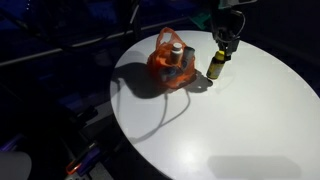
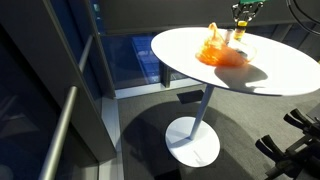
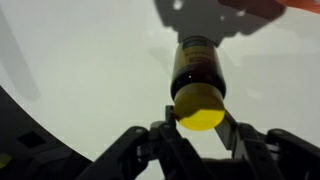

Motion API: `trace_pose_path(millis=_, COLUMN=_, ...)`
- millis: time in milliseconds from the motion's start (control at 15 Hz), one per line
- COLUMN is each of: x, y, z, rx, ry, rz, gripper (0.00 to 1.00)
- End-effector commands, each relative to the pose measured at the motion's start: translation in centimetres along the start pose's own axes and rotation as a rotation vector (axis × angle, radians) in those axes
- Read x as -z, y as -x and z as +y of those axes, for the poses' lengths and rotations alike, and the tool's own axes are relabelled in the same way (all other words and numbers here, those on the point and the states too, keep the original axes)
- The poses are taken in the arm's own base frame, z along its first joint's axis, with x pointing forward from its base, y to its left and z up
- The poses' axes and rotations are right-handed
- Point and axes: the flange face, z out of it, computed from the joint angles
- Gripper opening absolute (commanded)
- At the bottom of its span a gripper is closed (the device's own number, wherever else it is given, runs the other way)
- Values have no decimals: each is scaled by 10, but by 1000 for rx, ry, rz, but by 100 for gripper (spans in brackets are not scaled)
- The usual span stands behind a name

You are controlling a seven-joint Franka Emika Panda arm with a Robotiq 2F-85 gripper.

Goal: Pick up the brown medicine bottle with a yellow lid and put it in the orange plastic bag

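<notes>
The brown medicine bottle point(image 1: 215, 68) with a yellow lid is held tilted above the round white table point(image 1: 230, 130), just beside the orange plastic bag point(image 1: 168, 62). My gripper point(image 1: 226, 50) reaches down from above with its fingers at the bottle's top. In the wrist view the yellow lid point(image 3: 198, 106) sits between my two fingertips point(image 3: 198, 120), which press against both its sides. The bottle's base is lifted off the table. The bag point(image 2: 220, 52) and gripper point(image 2: 243, 16) also show in an exterior view.
A white bottle point(image 1: 177, 50) stands inside the orange bag, whose handles stick up. The table point(image 2: 200, 78) stands on a single pedestal base point(image 2: 192, 140), with its edge close behind the bottle. The surroundings are dark.
</notes>
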Motion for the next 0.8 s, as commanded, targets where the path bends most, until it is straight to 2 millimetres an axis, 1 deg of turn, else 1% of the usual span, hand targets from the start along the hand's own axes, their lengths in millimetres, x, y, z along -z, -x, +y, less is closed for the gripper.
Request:
trace_pose_path(millis=0, x=41, y=12, z=4, rx=12, ry=-21, rz=4, gripper=19)
trace_pose_path(millis=200, x=69, y=27, z=5, rx=33, ry=-34, rz=15, gripper=19)
trace_pose_path(millis=733, x=139, y=85, z=14, rx=132, ry=-50, rz=38, gripper=19)
